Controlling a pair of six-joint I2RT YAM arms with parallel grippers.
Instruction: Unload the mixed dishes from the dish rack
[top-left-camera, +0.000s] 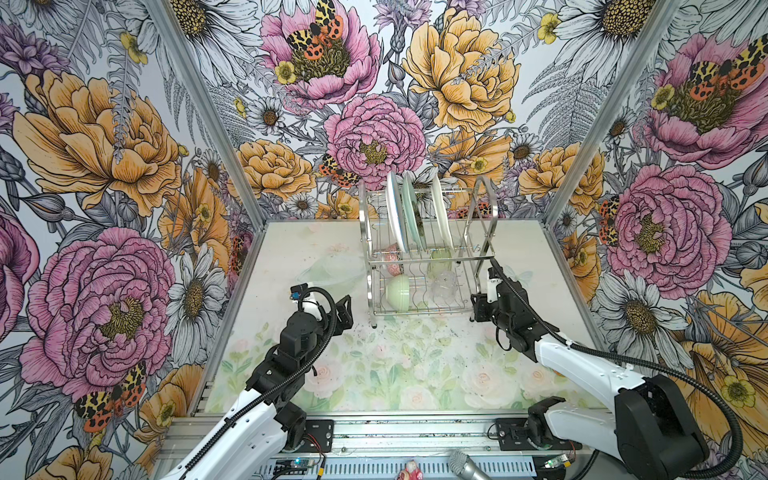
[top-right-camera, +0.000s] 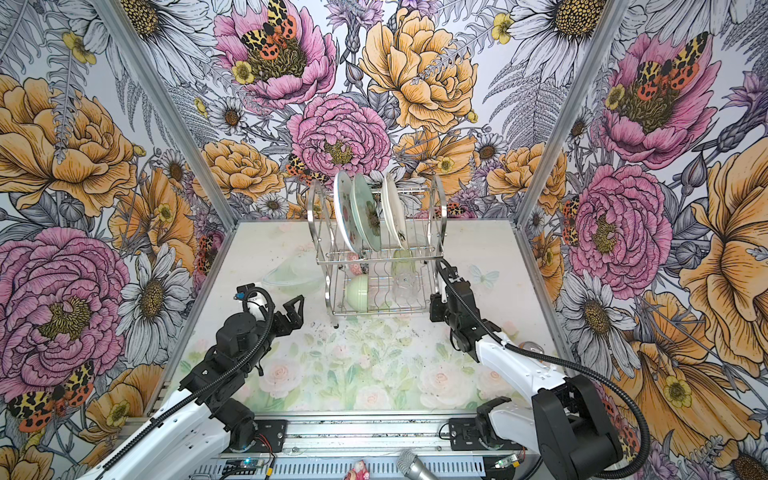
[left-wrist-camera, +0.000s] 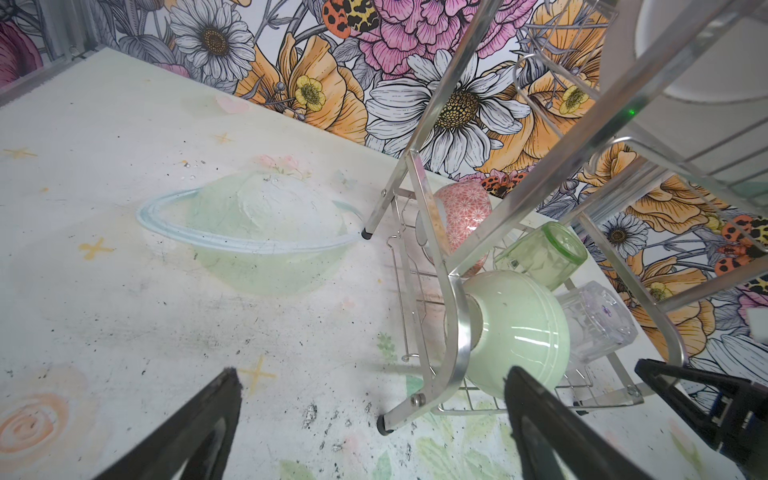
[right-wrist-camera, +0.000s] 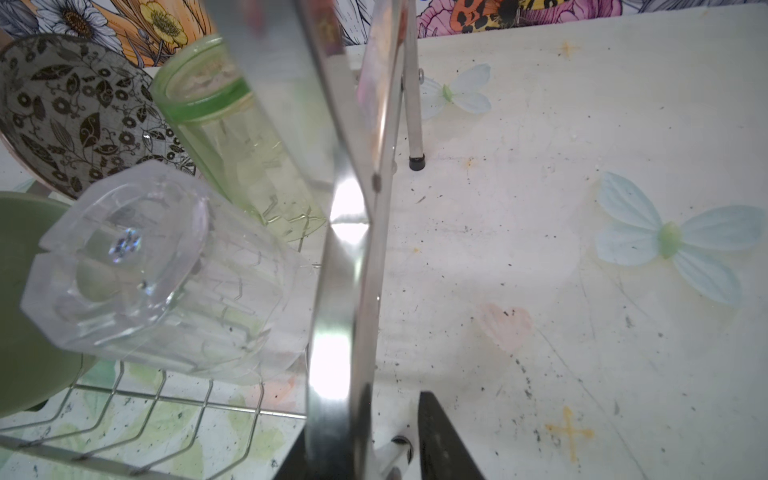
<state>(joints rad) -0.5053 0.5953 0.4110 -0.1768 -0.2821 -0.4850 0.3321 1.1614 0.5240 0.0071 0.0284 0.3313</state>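
Your left gripper (top-left-camera: 345, 313) wide open, at 8 o'clock of rack (top-left-camera: 419, 259). Right gripper (top-left-camera: 478, 309) straddles its 4 o'clock leg, jaws parted. Rack at 12 o'clock on tabletop (top-left-camera: 291, 257): plates (top-left-camera: 397, 212) upright above, bowls (top-left-camera: 397, 291), tumblers (top-left-camera: 444, 286) below.

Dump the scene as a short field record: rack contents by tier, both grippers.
upper tier: three plates on edge in dish rack
lower tier: pale green bowl, pink patterned bowl, green tumbler, clear tumbler
left gripper: open, empty, off the rack's left front corner
right gripper: fingers straddle the rack's right side frame; grip unclear
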